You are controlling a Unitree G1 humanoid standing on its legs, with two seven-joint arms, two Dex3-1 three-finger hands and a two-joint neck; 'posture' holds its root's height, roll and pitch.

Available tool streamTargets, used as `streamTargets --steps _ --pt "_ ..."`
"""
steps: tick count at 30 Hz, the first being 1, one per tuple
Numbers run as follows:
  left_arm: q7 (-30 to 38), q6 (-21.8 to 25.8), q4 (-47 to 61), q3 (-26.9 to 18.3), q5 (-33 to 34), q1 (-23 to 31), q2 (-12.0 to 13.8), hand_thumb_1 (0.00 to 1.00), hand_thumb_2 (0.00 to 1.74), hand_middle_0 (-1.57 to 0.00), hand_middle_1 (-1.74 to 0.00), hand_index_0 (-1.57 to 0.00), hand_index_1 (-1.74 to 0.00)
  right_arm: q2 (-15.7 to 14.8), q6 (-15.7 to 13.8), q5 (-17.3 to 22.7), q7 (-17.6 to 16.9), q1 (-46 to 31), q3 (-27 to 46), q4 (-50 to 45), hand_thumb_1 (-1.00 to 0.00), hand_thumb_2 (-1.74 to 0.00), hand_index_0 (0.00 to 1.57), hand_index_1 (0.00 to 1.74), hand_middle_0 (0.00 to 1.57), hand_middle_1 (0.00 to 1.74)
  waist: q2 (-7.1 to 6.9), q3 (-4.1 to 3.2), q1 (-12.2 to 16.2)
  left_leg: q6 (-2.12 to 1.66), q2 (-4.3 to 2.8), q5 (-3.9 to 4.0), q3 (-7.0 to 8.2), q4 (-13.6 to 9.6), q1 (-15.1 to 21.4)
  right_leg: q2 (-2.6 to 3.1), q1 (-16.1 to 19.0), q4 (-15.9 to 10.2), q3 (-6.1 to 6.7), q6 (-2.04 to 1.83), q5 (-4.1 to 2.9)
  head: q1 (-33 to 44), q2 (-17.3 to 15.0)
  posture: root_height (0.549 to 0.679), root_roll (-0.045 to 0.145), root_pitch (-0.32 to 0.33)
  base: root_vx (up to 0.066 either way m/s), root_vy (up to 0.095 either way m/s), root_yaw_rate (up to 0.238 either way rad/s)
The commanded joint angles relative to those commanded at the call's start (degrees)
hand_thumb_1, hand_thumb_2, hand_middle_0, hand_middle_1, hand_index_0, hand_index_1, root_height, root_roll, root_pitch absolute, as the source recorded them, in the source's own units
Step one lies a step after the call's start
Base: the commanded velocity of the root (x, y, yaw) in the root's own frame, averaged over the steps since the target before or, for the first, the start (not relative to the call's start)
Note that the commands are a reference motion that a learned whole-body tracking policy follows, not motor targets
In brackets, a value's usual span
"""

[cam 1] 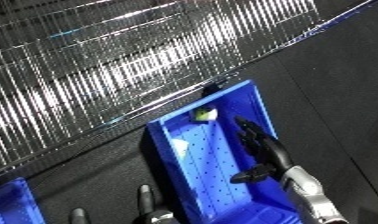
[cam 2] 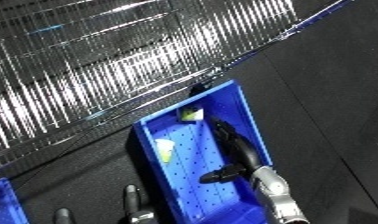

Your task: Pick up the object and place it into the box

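Bin: a blue plastic bin (cam 2: 241, 107) with a perforated floor lay tilted across the middle of both views, on a dark floor (cam 2: 336, 85).
Object: a small yellow-green item (cam 2: 192, 115) sat inside the bin at its far end, against the far wall; what it was could not be made out.
Second item: a pale white-green piece (cam 2: 166, 148) showed in the right eye view inside the bin, by its left wall, nearer the camera than the yellow-green item.
Right hand: the black right hand (cam 2: 236, 150) reached into the bin along its right wall, fingers stretched straight toward the far end, thumb sticking out to the left over the bin floor. It was spread wide and held nothing. Its fingertips stopped short of the yellow-green item, apart from it.
Right forearm: the white and silver forearm (cam 2: 279, 197) ran up from the lower edge over the bin's near end.
Left hand: only black finger ends (cam 1: 146, 197) rose at the lower edge, left of the bin and outside it; whether this hand was spread or curled could not be told.
Wire rack: a shiny metal wire grid (cam 1: 123, 60) filled the space beyond the bin's far end.
Other bin: a blue corner (cam 1: 12, 202) showed at the lower left, well apart from the main bin.
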State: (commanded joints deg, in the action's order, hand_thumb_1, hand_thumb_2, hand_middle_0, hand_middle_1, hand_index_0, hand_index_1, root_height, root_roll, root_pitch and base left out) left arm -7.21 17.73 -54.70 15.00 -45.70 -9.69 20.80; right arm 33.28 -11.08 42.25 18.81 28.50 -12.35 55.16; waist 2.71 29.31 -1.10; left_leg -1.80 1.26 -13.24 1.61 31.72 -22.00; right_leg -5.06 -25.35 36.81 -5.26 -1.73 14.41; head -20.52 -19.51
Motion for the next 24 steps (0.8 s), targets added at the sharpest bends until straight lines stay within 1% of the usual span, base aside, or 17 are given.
streamTargets --steps 3,4,6,7,8,10,12,14,18,21,24 --pt "0.12 -0.84 -0.14 -0.07 0.34 -1.05 0.36 0.0 0.0 0.0 0.0 0.0 0.0 -0.22 0.83 -2.41 0.27 0.8 -2.17 -1.02 0.0 0.0 0.0 0.0 0.0 0.0 -0.16 -0.26 -0.41 -0.15 -0.16 0.42 -0.27 -0.09 -0.36 -0.06 -0.15 0.05 -0.23 -0.12 0.11 5.44 1.85 0.649 0.074 0.049 -0.018 -0.037 0.089" --pt "0.15 -1.12 -0.17 -0.09 0.37 -1.36 0.49 0.0 0.0 0.0 0.0 0.0 0.0 -0.32 1.13 -2.44 0.18 1.0 -2.64 -1.36 0.0 0.0 0.0 0.0 0.0 0.0 -0.19 -0.33 -0.51 -0.19 -0.21 0.59 -0.37 -0.15 -0.46 -0.08 -0.2 0.15 -0.3 -0.17 0.18 6.27 2.23 0.649 0.073 0.049 -0.011 -0.033 0.085" --pt "-0.04 -1.47 -0.53 -0.2 0.56 -1.93 0.7 0.0 0.0 0.0 0.0 0.0 0.0 -0.71 1.8 -1.94 -0.12 1.38 -3.14 -1.86 0.0 0.0 0.0 0.0 0.0 0.0 -0.22 -0.48 -0.79 -0.26 -0.34 1.03 -0.57 -0.39 -0.65 -0.13 -0.32 0.47 -0.48 -0.24 0.39 9.76 4.28 0.648 0.071 0.05 -0.009 -0.035 0.098" --pt "-0.23 -1.53 -0.76 -0.27 0.66 -2.12 0.78 0.0 0.0 0.0 0.0 0.0 0.0 -0.91 2.15 -1.7 -0.29 1.56 -3.25 -2.04 0.0 0.0 0.0 0.0 0.0 0.0 -0.22 -0.55 -0.91 -0.28 -0.39 1.25 -0.66 -0.52 -0.75 -0.16 -0.4 0.65 -0.57 -0.27 0.49 10.47 4.77 0.648 0.07 0.051 -0.008 -0.03 0.098" --pt "-0.44 -1.52 -0.98 -0.31 0.79 -2.32 0.87 0.0 0.0 0.0 0.0 0.0 0.0 -1.15 2.54 -1.48 -0.44 1.72 -3.29 -2.22 0.0 0.0 0.0 0.0 0.0 0.0 -0.22 -0.59 -1.06 -0.31 -0.44 1.47 -0.76 -0.64 -0.89 -0.21 -0.53 0.88 -0.7 -0.29 0.59 12.39 6.19 0.648 0.069 0.052 -0.017 -0.036 0.132" --pt "-0.84 -1.4 -1.36 -0.3 1.02 -2.67 1.0 0.0 0.0 0.0 0.0 0.0 0.0 -1.65 3.22 -1.36 -0.66 1.98 -3.34 -2.4 0.0 0.0 0.0 0.0 0.0 0.0 -0.21 -0.65 -1.35 -0.34 -0.49 1.86 -0.96 -0.8 -1.21 -0.33 -0.79 1.29 -0.96 -0.34 0.74 14.15 7.32 0.647 0.068 0.054 -0.02 -0.035 0.141" --pt "-1.26 -1.11 -1.64 -0.18 1.37 -2.93 1.14 0.0 0.0 0.0 0.0 0.0 0.0 -2.13 3.87 -1.28 -1.09 2.03 -3.38 -2.61 0.0 0.0 0.0 0.0 0.0 0.0 -0.19 -0.65 -1.68 -0.34 -0.5 2.15 -1.19 -0.86 -1.56 -0.55 -1.04 1.61 -1.29 -0.42 0.78 16.72 9.0 0.646 0.067 0.056 -0.025 -0.046 0.205" --pt "-1.69 -0.74 -1.77 0.01 1.81 -3.0 1.27 0.0 0.0 0.0 0.0 0.0 0.0 -2.56 4.55 -1.09 -1.82 1.96 -3.44 -2.76 0.0 0.0 0.0 0.0 0.0 0.0 -0.15 -0.67 -2.04 -0.35 -0.48 2.37 -1.4 -0.9 -1.82 -0.8 -1.13 1.69 -1.61 -0.53 0.73 18.19 9.85 0.646 0.067 0.057 -0.019 -0.049 0.24" --pt "-2.38 -0.47 -1.29 0.42 2.8 -2.97 1.65 0.0 0.0 0.0 0.0 0.0 0.0 -3.42 5.33 -0.71 -3.78 1.66 -3.59 -2.75 0.0 0.0 0.0 0.0 0.0 0.0 -0.04 -0.66 -2.82 -0.34 -0.27 2.52 -1.82 -0.6 -2.35 -1.22 -1.16 1.69 -2.17 -0.71 0.58 21.41 11.28 0.647 0.067 0.058 -0.01 -0.05 0.257" --pt "-2.75 -0.52 -0.78 0.78 3.41 -2.96 1.99 0.0 0.0 0.0 0.0 0.0 0.0 -3.95 5.65 -0.23 -5.15 1.26 -3.86 -2.75 0.0 0.0 0.0 0.0 0.0 0.0 -0.07 -0.56 -3.38 -0.31 -0.1 2.38 -2.04 0.08 -2.82 -1.48 -1.21 1.79 -2.5 -0.77 0.47 25.06 11.92 0.647 0.067 0.057 0.001 -0.045 0.225" --pt "-3.12 -0.61 -0.49 1.12 3.49 -3.16 2.41 0.0 0.0 0.0 0.0 0.0 0.0 -4.47 5.88 0.01 -6.19 0.89 -4.37 -2.45 0.0 0.0 0.0 0.0 0.0 0.0 -0.21 -0.44 -3.96 -0.24 0.12 2.15 -2.28 0.95 -3.36 -1.67 -1.25 1.88 -2.81 -0.74 0.44 29.49 12.96 0.647 0.067 0.055 0.009 -0.039 0.176"
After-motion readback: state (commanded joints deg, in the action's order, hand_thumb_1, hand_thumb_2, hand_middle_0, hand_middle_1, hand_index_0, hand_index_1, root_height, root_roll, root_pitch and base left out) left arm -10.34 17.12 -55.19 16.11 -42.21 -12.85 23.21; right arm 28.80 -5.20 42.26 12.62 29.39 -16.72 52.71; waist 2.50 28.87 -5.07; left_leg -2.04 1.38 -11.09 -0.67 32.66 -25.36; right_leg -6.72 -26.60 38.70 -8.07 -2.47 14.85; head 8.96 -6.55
